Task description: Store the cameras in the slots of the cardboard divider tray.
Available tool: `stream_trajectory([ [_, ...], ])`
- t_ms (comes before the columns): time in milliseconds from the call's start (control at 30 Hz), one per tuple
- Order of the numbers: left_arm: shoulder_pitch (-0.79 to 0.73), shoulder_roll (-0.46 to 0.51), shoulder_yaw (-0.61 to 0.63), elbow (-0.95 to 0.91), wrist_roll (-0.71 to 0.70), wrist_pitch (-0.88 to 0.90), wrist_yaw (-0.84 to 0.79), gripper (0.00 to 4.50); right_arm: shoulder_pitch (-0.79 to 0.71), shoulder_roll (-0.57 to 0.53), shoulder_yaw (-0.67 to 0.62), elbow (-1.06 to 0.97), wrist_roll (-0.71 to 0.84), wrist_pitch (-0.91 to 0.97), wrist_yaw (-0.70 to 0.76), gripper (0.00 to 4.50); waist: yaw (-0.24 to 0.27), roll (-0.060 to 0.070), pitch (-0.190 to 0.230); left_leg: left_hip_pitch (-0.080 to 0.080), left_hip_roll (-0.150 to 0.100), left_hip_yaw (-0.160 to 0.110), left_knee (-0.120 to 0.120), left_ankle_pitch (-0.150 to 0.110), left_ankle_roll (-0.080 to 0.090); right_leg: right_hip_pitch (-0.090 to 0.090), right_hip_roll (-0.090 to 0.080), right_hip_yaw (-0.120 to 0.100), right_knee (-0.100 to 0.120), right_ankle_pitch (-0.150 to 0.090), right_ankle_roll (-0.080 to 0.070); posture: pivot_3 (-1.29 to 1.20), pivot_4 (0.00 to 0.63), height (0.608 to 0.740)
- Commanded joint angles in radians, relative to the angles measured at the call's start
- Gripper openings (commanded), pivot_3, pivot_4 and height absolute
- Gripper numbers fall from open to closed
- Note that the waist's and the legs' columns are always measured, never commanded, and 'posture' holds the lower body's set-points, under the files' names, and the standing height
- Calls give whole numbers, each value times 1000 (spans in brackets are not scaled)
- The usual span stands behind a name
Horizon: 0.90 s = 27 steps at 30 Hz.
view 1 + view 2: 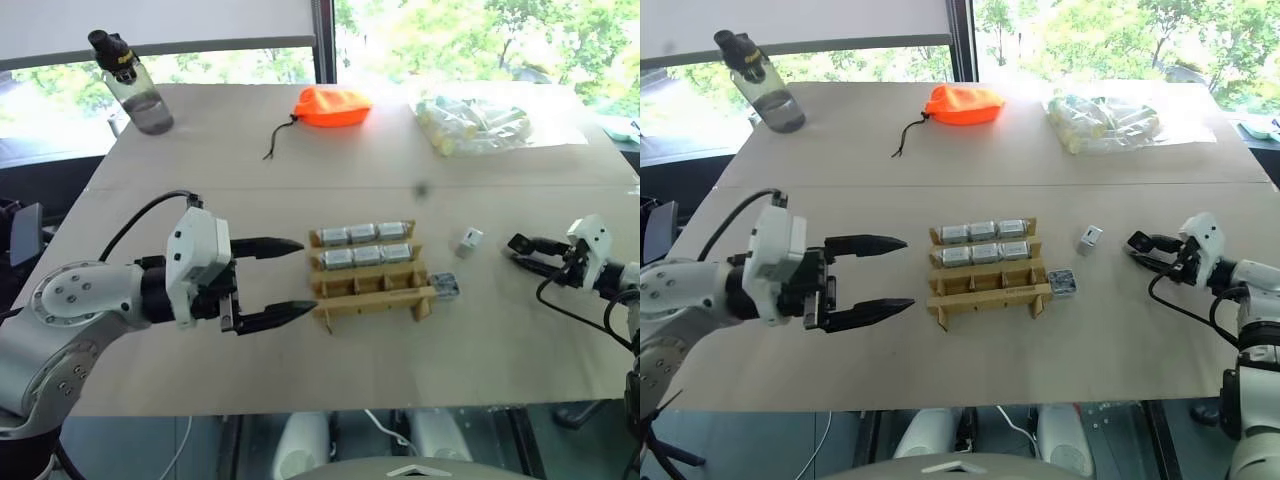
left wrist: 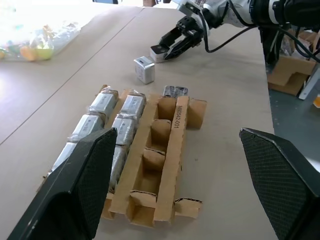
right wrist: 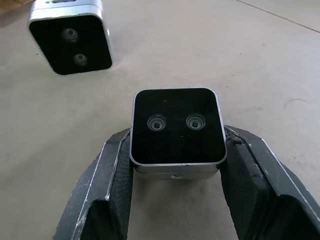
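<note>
The right gripper (image 3: 176,165) clamps a black-faced camera (image 3: 176,126) on the table (image 1: 300,360), right of the cardboard divider tray (image 1: 371,288). Six cameras fill the tray's two far rows; another camera (image 1: 444,286) rests against its right end. The left gripper (image 1: 285,281) hangs wide apart beside the tray.

Glossy black-faced metal camera (image 3: 176,127), cardboard tray (image 1: 372,298)
</note>
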Motion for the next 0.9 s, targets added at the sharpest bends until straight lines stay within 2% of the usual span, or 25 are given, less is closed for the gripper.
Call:
stream_trajectory([
  [33,-85,-39,-131,40,82,-1,45,4054,35,4,-30,-206,45,-16,-42,1920,2,0,0,0,0,0,0,0,0,0,0,0,0,0,0,0,150,726],
  [133,-178,-119,-217,108,90,39,88,4054,109,46,-20,-454,43,-3,-135,1920,3,0,0,1,0,0,0,0,-1,2,0,0,1,0,0,0,150,726],
  [267,-296,-162,-260,199,112,85,105,4054,130,91,44,-669,-76,-227,-244,1920,-1,0,1,1,0,-3,1,1,-2,2,0,-1,2,0,0,0,150,726],
  [367,-405,-193,-300,265,132,135,124,4054,126,122,142,-780,-165,-316,-277,1920,0,-1,1,1,0,-3,0,1,-2,2,1,-2,2,0,0,0,150,726],
  [500,-511,-230,-316,324,113,190,109,4054,77,150,248,-832,-278,-402,-330,1920,1,-2,2,0,0,-3,1,1,-2,2,0,-4,1,0,0,0,150,726],
  [667,-599,-218,-354,368,108,253,29,4054,-1,179,384,-867,-412,-474,-366,1920,1,-4,3,0,-1,-4,2,1,-2,1,0,-6,1,0,0,0,150,726],
  [900,-670,-198,-409,403,141,320,-34,4054,-97,216,451,-875,-524,-532,-470,1920,2,-6,5,-1,-1,-5,2,2,-3,1,0,-6,2,0,0,0,150,726],
])
